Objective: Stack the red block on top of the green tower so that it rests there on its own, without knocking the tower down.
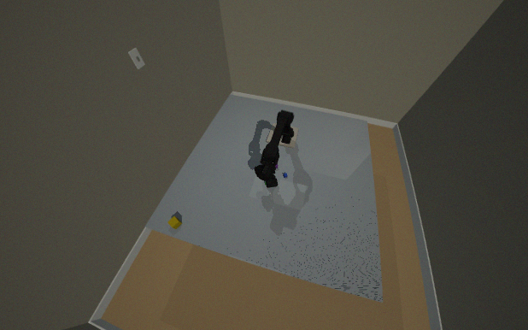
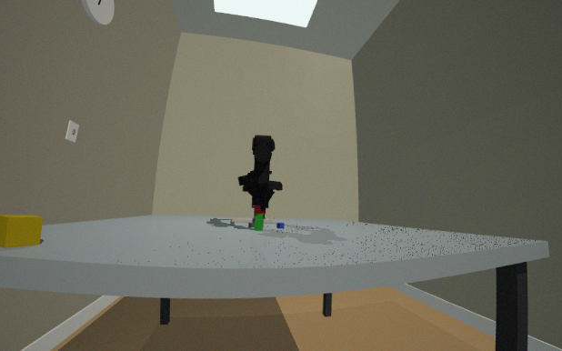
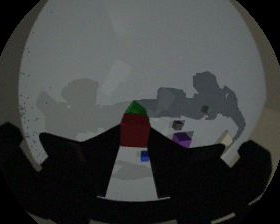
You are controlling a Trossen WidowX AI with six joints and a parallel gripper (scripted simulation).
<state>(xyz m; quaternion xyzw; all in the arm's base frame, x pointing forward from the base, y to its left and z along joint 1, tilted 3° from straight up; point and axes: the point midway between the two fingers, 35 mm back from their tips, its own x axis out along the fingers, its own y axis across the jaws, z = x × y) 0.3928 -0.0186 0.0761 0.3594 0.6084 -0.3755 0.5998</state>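
My gripper (image 2: 259,209) (image 3: 134,127) is shut on the red block (image 2: 258,209) (image 3: 134,129). It holds the block right on top of the green tower (image 2: 258,222) (image 3: 134,107); I cannot tell whether they touch. In the wrist view only a green sliver of the tower shows past the red block. In the top view the arm (image 1: 270,158) hides the block, and only a speck of the green tower (image 1: 266,183) shows at its lower end.
A small blue block (image 1: 284,174) (image 2: 280,225) (image 3: 144,156) and a purple block (image 3: 181,139) (image 1: 276,166) lie close to the right of the tower. A yellow box (image 1: 175,221) (image 2: 17,230) sits at the far left edge of the grey table (image 1: 210,192) (image 2: 196,255).
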